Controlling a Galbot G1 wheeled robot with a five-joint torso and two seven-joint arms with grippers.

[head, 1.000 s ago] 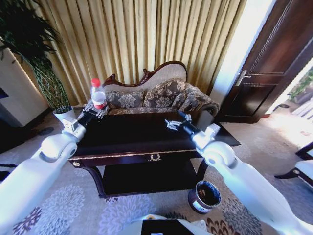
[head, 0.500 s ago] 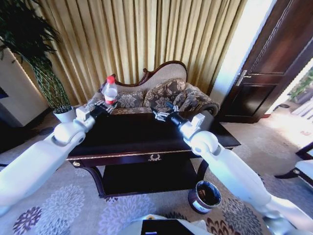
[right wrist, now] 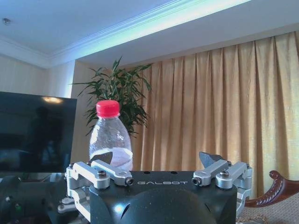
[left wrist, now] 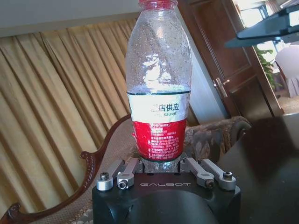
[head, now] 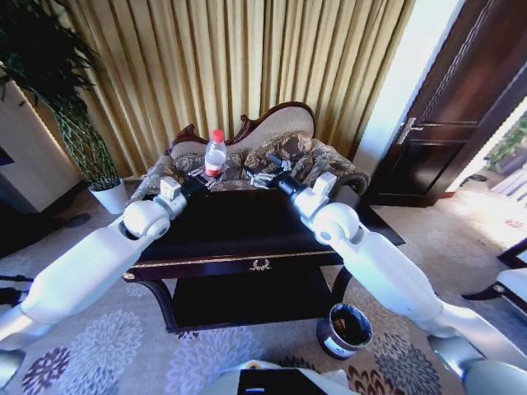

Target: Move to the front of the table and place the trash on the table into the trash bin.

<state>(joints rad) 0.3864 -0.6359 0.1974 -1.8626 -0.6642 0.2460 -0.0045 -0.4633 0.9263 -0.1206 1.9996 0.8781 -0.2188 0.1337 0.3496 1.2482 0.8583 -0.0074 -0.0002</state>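
Above the far edge of the dark glossy table (head: pixel 247 226), my left gripper (head: pixel 206 175) is shut on the base of a clear plastic bottle (head: pixel 215 153) with a red cap, held upright. In the left wrist view the gripper (left wrist: pixel 161 164) clamps the bottle (left wrist: pixel 159 88) just under its red-white label. My right gripper (head: pixel 262 178) hovers close beside it over the table's far side. It stands open with nothing between its fingers, and in the right wrist view the gripper (right wrist: pixel 161 161) faces the bottle (right wrist: pixel 110 135). The trash bin (head: pixel 344 330) stands on the carpet by the table's right front leg.
A carved patterned sofa (head: pixel 272 160) stands right behind the table, with gold curtains beyond it. A tall plant in a white pot (head: pixel 110 196) is at the left. A dark door (head: pixel 449 123) is at the right, and a chair edge (head: pixel 509 284) is at the far right.
My left arm has carried the bottle rightward, from the table's left corner to its far middle. My right gripper has swung left and farther out, toward the bottle.
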